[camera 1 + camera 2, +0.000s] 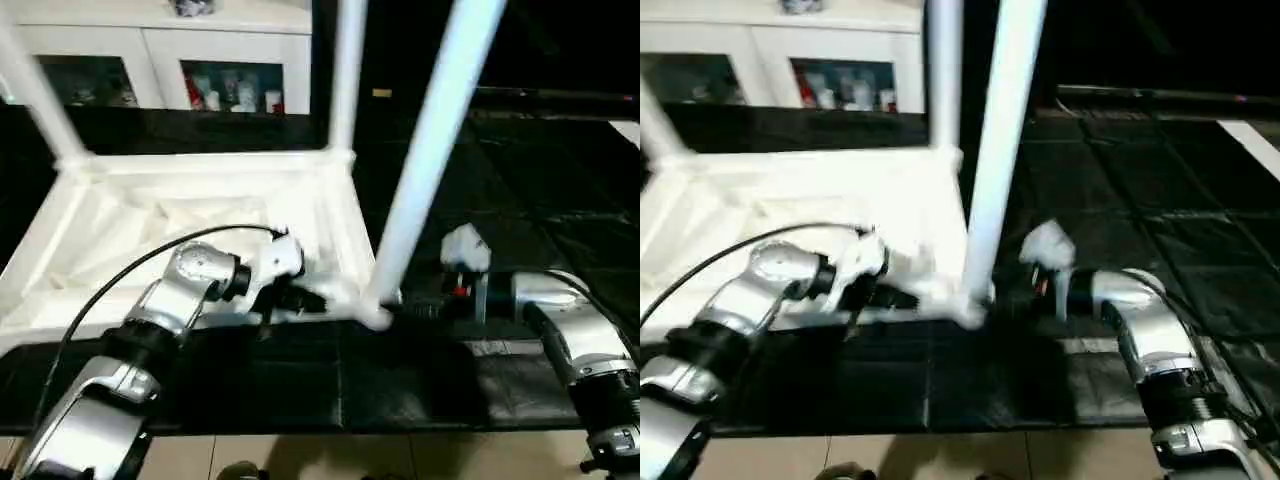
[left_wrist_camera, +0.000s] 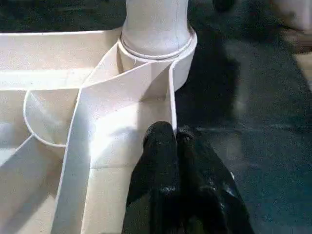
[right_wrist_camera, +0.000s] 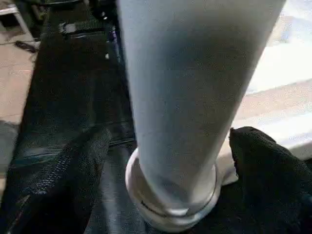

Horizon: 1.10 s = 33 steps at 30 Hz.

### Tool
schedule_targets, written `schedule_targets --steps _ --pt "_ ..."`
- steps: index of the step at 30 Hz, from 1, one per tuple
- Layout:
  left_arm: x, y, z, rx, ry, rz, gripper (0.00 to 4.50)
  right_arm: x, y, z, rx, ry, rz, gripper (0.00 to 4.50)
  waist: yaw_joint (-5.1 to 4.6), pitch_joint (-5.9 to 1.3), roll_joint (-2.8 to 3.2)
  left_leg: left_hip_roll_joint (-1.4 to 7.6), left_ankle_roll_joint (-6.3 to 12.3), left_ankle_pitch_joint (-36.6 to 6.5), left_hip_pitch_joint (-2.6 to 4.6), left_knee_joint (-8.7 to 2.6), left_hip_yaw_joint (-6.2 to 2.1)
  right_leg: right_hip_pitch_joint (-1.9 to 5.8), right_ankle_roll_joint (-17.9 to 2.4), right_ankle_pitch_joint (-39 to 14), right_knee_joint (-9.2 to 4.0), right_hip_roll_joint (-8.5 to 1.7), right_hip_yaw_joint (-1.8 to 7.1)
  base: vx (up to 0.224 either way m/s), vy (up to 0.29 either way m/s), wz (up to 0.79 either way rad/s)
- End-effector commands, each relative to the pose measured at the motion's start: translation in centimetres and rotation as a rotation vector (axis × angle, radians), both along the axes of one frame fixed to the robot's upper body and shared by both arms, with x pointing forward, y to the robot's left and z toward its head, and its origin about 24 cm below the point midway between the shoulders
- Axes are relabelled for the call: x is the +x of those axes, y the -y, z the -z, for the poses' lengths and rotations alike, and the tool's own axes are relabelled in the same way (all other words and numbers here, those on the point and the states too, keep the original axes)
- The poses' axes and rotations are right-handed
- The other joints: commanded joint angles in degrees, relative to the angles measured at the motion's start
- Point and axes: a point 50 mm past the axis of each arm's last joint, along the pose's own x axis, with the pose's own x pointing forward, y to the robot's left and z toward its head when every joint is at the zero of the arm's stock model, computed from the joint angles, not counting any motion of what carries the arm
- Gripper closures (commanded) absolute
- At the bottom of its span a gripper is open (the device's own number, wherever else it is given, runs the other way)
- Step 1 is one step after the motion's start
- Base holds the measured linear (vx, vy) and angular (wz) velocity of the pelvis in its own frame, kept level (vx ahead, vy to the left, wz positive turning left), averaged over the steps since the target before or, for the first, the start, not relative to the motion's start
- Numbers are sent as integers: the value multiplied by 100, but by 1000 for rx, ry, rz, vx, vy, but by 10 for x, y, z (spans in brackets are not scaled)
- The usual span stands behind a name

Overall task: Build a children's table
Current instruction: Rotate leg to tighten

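I'm seeing my right gripper fingers spreading wide around the near leg, left gripper fingers pressing together against the tabletop rib

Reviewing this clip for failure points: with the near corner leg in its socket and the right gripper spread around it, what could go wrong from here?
1. The near leg leans in its socket; if not fully threaded, it may tip once the open right gripper leaves.
2. The shut left gripper pinches a thin rib of the table top; pulling could shift the top.

Near corner leg blocks gap between end effectors; dark mat rightward free.
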Motion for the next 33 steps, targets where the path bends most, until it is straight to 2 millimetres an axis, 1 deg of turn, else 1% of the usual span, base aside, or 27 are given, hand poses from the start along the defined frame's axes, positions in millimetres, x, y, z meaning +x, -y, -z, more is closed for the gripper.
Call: schedule_targets --steps 1,3,4,5,6,7,10,11,14,15,16,17,19,20,21,22,24,26,29,31,32,33 --pt "-5 8 -6 10 29 116 450 1 0 1 -17 -14 -25 30 -18 -397 -41 259 272 -1181 86 -383 -75 289 -967 -1955 -491 -502 289 0 0 0" --pt "-7 8 -8 9 21 141 450 3 -2 2 -17 -12 -28 30 -9 -403 -47 264 232 -1161 96 -384 -80 282 -943 -1986 -481 -499 291 0 0 0" --pt "-8 8 -8 8 19 148 450 3 -3 2 -16 -19 -31 46 -19 -398 -41 263 223 -1157 91 -391 -79 281 -955 -1978 -485 -493 289 0 0 0" --pt "-9 8 -8 7 18 152 450 4 -3 2 -15 -23 -32 46 -14 -402 -40 266 211 -1151 97 -388 -78 278 -962 -1952 -478 -495 293 0 0 0" --pt "-9 7 -9 8 17 155 450 3 -3 2 -15 -27 -39 59 -16 -403 -56 270 218 -1140 94 -390 -75 281 -980 -1872 -466 -486 293 0 0 0" --pt "-9 7 -9 11 15 163 450 3 -3 2 -16 -35 -56 74 -9 -409 -41 270 224 -1115 92 -388 -79 289 -1000 -1803 -451 -488 291 0 0 0" --pt "-10 7 -10 15 14 171 450 0 -4 3 -15 -63 -90 93 -5 -416 -42 267 252 -1056 89 -378 -71 294 -1041 -1632 -436 -483 294 0 0 0" --pt "-10 7 -10 15 13 172 450 0 -4 3 -14 -67 -94 106 -5 -415 -45 264 261 -1045 86 -377 -68 294 -1043 -1616 -437 -480 294 0 0 0" --pt "-11 6 -10 15 11 174 450 0 -5 4 -9 -84 -106 131 3 -412 -51 259 282 -1020 79 -374 -65 299 -1015 -1673 -446 -484 291 0 0 0" --pt "-11 6 -10 15 11 174 450 0 -5 4 -8 -85 -107 149 3 -412 -48 261 273 -1051 82 -375 -69 297 -989 -1762 -454 -487 288 0 0 0" --pt "-11 7 -10 14 11 174 450 0 -5 4 -6 -88 -109 149 1 -407 -49 259 265 -1062 86 -377 -70 292 -962 -1832 -462 -483 286 0 0 0" --pt "-11 7 -10 14 10 175 450 0 -5 4 -4 -90 -110 170 3 -410 -45 261 261 -1066 86 -377 -72 292 -958 -1851 -464 -487 285 0 0 0" --pt "-11 7 -10 13 8 175 450 -1 -6 4 -1 -96 -115 176 0 -406 -42 264 236 -1096 87 -383 -75 288 -972 -1843 -464 -480 286 0 0 0" --pt "-11 7 -10 14 7 175 450 -1 -6 4 1 -97 -117 194 -3 -408 -46 264 231 -1098 91 -384 -76 288 -980 -1825 -459 -480 285 0 0 0" --pt "-11 6 -10 14 7 174 450 -1 -7 4 1 -98 -117 194 -3 -408 -46 264 231 -1098 91 -384 -76 288 -980 -1825 -459 -480 285 0 0 0" --pt "-11 6 -10 14 6 174 450 -2 -7 4 2 -99 -118 212 -1 -413 -44 264 234 -1067 88 -381 -75 294 -997 -1762 -452 -481 288 0 0 0" --pt "-11 6 -10 15 5 174 450 -2 -7 4 3 -103 -120 212 -2 -411 -43 262 234 -1071 85 -379 -73 294 -1005 -1748 -453 -484 289 0 0 0" --pt "-11 6 -9 16 4 171 450 -2 -8 5 6 -107 -122 230 -5 -403 -43 259 227 -1113 91 -383 -73 289 -990 -1829 -462 -480 287 0 0 0" --pt "-10 6 -9 12 2 161 450 -3 -9 5 16 -114 -119 234 -4 -400 -37 262 204 -1151 97 -386 -77 289 -958 -1931 -474 -487 287 0 0 0" --pt "-10 6 -8 8 2 142 450 -4 -10 5 29 -116 -110 239 -6 -404 -43 259 200 -1153 101 -385 -76 292 -955 -1932 -470 -484 290 0 0 0" --pt "-7 7 -7 9 3 111 450 -3 -11 5 38 -120 -87 240 -5 -401 -26 263 196 -1155 105 -389 -80 284 -965 -1930 -470 -482 289 0 0 0" --pt "-2 9 -7 4 11 50 450 -2 -15 8 33 -117 -33 240 -8 -400 -31 264 189 -1165 106 -389 -79 284 -971 -1920 -474 -483 290 0 0 0"
